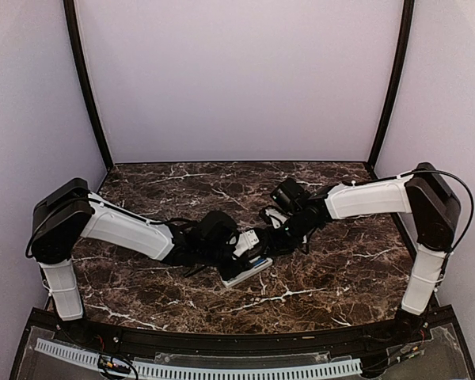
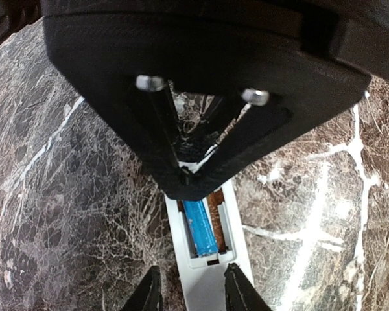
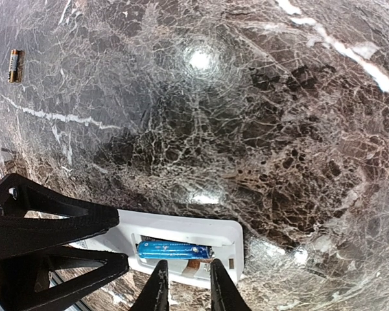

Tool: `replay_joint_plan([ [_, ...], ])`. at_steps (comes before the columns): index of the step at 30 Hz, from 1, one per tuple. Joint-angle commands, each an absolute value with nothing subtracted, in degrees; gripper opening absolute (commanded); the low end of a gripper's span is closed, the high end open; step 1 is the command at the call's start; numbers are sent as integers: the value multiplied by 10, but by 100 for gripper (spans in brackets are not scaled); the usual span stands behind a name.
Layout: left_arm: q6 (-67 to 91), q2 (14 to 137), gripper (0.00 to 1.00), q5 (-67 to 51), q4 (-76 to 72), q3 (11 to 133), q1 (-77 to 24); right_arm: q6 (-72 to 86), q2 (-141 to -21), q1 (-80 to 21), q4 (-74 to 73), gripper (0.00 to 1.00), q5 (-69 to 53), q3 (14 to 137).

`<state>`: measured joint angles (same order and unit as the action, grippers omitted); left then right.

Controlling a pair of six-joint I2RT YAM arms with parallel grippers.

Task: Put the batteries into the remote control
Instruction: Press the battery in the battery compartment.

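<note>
Remote control (image 1: 245, 273): slim white bar, lying flat on dark marble table (image 1: 340, 261), near front centre, back face up, battery recess uncovered. Blue battery (image 3: 173, 250): thin cylinder, seated lengthwise in one slot of recess; neighbouring slot bare, coppery. Second battery (image 3: 14, 65): gold and dark, lying on table, well apart from remote control.
</note>
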<state>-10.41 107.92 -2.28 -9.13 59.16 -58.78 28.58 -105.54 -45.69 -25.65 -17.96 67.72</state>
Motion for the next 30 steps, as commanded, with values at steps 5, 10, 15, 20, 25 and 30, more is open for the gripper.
replay_joint_plan([
  [5, -116, 1060, 33, -15, -93, 581, -593, 287, -1085, -466, -231, 20, -193, 677],
  [10, -117, 1061, 34, -11, -95, 577, -593, 287, -1095, -473, -239, 21, -184, 680],
  [15, -119, 1061, 39, -16, -99, 569, -592, 285, -1101, -475, -224, 21, -212, 677],
  [20, -119, 1061, 43, -29, -105, 565, -593, 286, -1107, -476, -203, 20, -261, 679],
  [25, -119, 1060, 39, -20, -101, 566, -592, 288, -1102, -476, -188, 19, -297, 680],
  [30, -123, 1041, 39, -19, -96, 561, -592, 278, -1075, -476, -187, 19, -312, 680],
])
